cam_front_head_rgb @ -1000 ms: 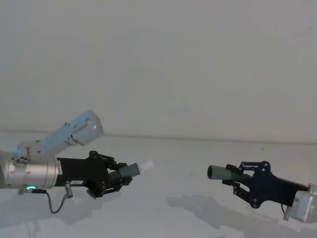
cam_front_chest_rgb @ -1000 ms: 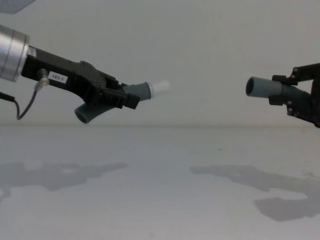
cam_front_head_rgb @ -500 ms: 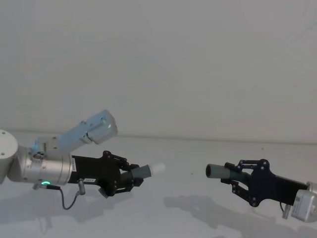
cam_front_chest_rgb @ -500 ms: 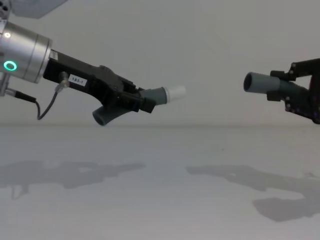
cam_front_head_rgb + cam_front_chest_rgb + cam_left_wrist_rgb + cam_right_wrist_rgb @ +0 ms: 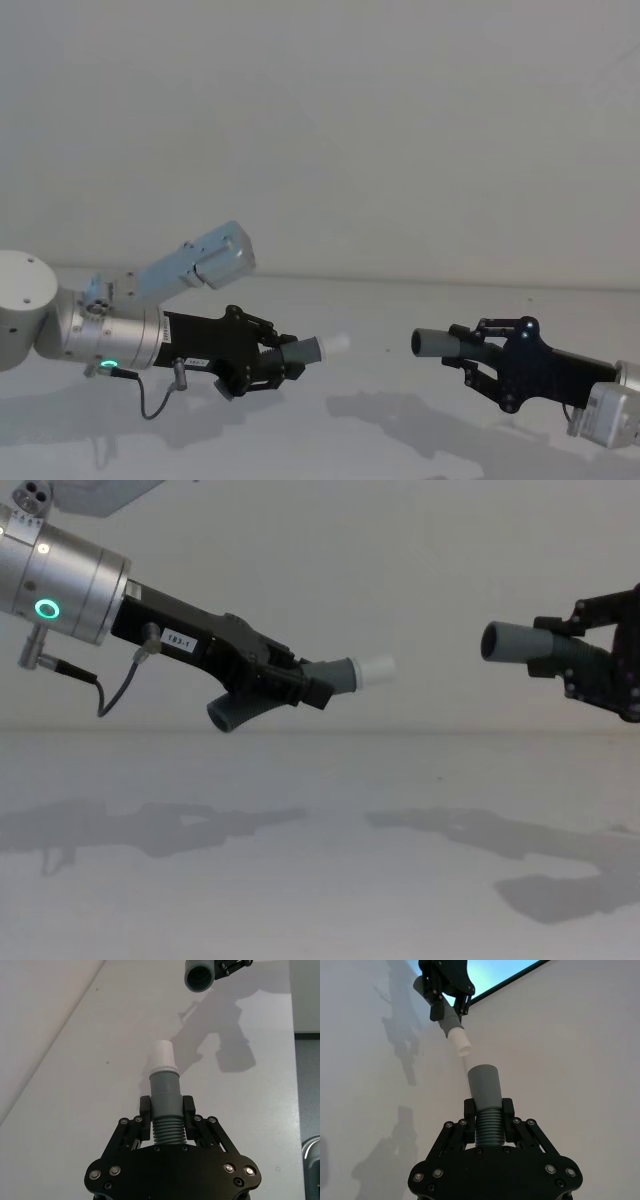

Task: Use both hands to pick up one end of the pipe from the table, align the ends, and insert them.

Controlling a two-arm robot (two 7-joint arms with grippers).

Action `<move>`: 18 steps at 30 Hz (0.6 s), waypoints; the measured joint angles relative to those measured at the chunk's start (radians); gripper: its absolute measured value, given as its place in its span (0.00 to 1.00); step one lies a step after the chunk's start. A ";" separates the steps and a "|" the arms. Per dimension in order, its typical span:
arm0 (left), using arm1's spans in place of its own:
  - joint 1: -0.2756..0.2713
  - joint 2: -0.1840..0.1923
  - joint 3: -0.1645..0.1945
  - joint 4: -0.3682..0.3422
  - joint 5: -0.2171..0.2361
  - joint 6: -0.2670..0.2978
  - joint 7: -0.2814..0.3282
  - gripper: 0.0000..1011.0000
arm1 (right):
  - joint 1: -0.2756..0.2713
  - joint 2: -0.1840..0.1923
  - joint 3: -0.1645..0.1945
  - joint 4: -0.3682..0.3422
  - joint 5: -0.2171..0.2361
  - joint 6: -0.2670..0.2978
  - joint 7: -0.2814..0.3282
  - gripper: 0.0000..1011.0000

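Observation:
Both pipe pieces hang in the air above the table (image 5: 320,870). My left gripper (image 5: 281,359) (image 5: 304,686) (image 5: 165,1108) is shut on the short piece (image 5: 340,674) (image 5: 165,1085) at its ribbed part. Its white tip (image 5: 377,667) (image 5: 336,343) (image 5: 162,1056) points right and slightly up. My right gripper (image 5: 472,356) (image 5: 562,656) (image 5: 488,1110) is shut on the longer piece (image 5: 438,342) (image 5: 485,1086). Its open mouth (image 5: 491,642) (image 5: 200,978) faces left. A short gap separates the two ends, with the tip a little lower than the mouth.
A plain pale wall rises behind the table (image 5: 380,300). The arms' shadows fall on the surface (image 5: 520,845) below the grippers. A slack black cable (image 5: 105,695) hangs under the left wrist.
My left arm has carried the short piece to the right, toward the other piece. The right gripper has edged slightly left. The gap between the ends is narrower.

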State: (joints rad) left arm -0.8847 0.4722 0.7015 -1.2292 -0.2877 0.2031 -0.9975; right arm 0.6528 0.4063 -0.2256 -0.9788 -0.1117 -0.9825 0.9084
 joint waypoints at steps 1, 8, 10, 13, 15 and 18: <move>-0.002 -0.001 0.001 0.001 -0.001 0.000 -0.001 0.33 | 0.000 0.000 0.000 -0.002 -0.005 0.000 -0.002 0.28; -0.011 -0.004 0.012 0.004 -0.007 0.000 -0.010 0.33 | 0.001 0.002 -0.002 -0.016 -0.058 -0.004 -0.026 0.28; -0.013 -0.005 0.015 0.005 -0.009 0.000 -0.012 0.33 | 0.002 0.002 -0.003 -0.021 -0.076 -0.004 -0.034 0.28; -0.017 -0.006 0.019 0.007 -0.011 0.000 -0.015 0.33 | 0.003 0.002 -0.004 -0.027 -0.098 -0.004 -0.043 0.28; -0.019 -0.007 0.021 0.009 -0.012 0.000 -0.016 0.33 | 0.003 0.003 -0.006 -0.029 -0.107 -0.005 -0.047 0.28; -0.024 -0.010 0.025 0.014 -0.014 -0.001 -0.019 0.33 | 0.006 0.003 -0.009 -0.033 -0.130 -0.005 -0.056 0.28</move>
State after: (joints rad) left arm -0.9088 0.4625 0.7269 -1.2154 -0.3015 0.2017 -1.0164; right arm 0.6585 0.4089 -0.2341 -1.0118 -0.2413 -0.9874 0.8527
